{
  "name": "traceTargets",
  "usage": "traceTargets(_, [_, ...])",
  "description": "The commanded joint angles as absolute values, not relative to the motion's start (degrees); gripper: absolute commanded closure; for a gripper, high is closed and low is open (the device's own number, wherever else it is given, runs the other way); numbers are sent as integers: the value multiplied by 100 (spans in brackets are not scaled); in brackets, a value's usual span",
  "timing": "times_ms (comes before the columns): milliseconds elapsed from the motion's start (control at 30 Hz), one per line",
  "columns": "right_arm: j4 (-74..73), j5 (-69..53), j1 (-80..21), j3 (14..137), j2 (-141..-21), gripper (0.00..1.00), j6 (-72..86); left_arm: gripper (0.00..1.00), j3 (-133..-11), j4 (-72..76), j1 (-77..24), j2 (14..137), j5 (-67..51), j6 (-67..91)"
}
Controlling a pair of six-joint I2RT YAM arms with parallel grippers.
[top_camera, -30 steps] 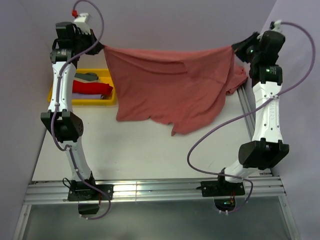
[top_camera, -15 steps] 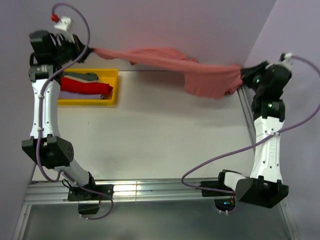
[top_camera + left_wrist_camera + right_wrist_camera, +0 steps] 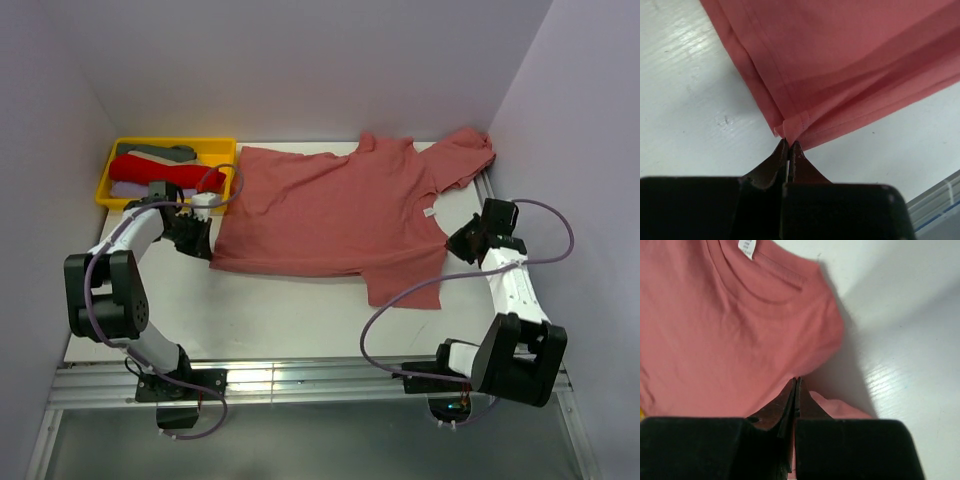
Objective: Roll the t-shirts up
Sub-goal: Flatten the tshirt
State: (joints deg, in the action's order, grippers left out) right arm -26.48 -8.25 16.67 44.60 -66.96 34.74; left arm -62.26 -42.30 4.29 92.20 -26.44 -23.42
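just beside the yellow tray (image 3: pixel 200 141), on its right, 1 salmon t-shirt (image 3: pixel 330 210) lies spread nearly flat on the table (image 3: pixel 300 320), hem end toward the tray and collar end away from it. the left gripper (image 3: pixel 788 146) sits on the near side of the tray, low over the table, jaws clenched on the shirt's near hem corner, where the doubled edge comes to a point at its tips. the right gripper (image 3: pixel 795 382) is well apart from the tray, at the shirt's far end, jaws pressed together on a pinch of cloth at the shoulder, close to the collar and its white label (image 3: pixel 747 247). holding 2 opposite ends this way looks meant to keep the thin cloth pulled out and smooth, so a roll can start from a straight edge (1 sleeve, the one farther from the arms, lies bunched and creased). counted: 1 shirt on the table, 2 grippers, 1 tray, and inside the tray what look like 4 bundled garments, red, grey, beige and pale lilac. rolling of this shirt is not yet begun.
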Motion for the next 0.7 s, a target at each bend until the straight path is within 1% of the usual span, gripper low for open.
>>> traceTargets(0, [-2189, -554, 1731, 4509, -6969, 100, 3305, 100, -6205, -4131, 246, 9325, -2180, -2786])
traceTargets(133, [-2092, -457, 1731, 4544, -7434, 100, 3278, 100, -6179, -4087, 193, 9509, -2083, -2769])
traceTargets(333, [-2144, -203, 1731, 4386, -7550, 100, 3278, 100, -6188, -4148, 176, 9615, -1960, -2856])
traceTargets(400, [-2354, -9, 1740, 4290, -7375, 100, 3226, 100, -6179, -4218, 176, 9563, -2012, -2926])
traceTargets(667, [-3242, 413, 1819, 4026, -5837, 100, 3120, 100, -5714, -4456, 185, 8895, -1846, -3296])
